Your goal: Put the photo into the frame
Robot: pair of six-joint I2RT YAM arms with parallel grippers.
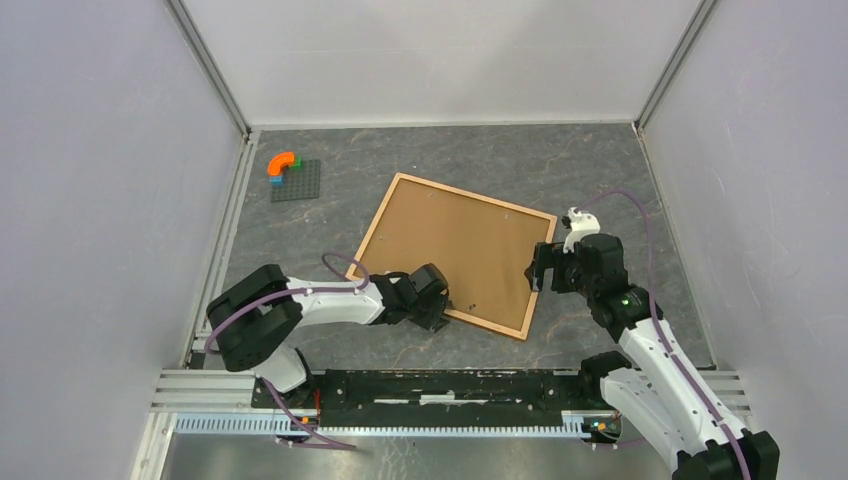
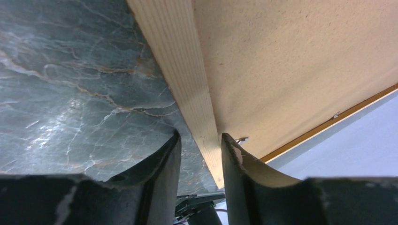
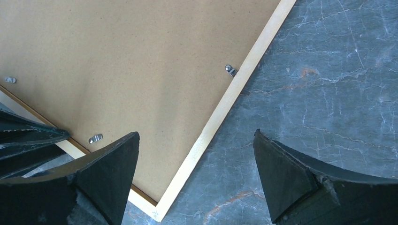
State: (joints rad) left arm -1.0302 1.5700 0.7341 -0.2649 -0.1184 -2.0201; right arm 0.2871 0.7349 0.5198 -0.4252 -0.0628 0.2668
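The light wood frame (image 1: 475,195) lies face down mid-table, with a brown backing board (image 1: 460,250) filling it. No photo is in view. My left gripper (image 1: 440,300) is at the frame's near edge. In the left wrist view (image 2: 199,140) its jaws stand a little apart astride the moulding (image 2: 187,70), the right finger against it, and the board (image 2: 291,61) lies beyond. My right gripper (image 1: 540,268) is wide open and empty above the frame's right edge. In the right wrist view (image 3: 195,140) the moulding (image 3: 234,89) and its corner lie between the jaws.
Small metal clips (image 3: 230,69) hold the board (image 3: 117,61) in the frame. A grey baseplate (image 1: 295,185) with an orange arch (image 1: 283,163) sits at the far left. Enclosure walls stand on three sides. A black rail (image 1: 450,385) runs along the near edge.
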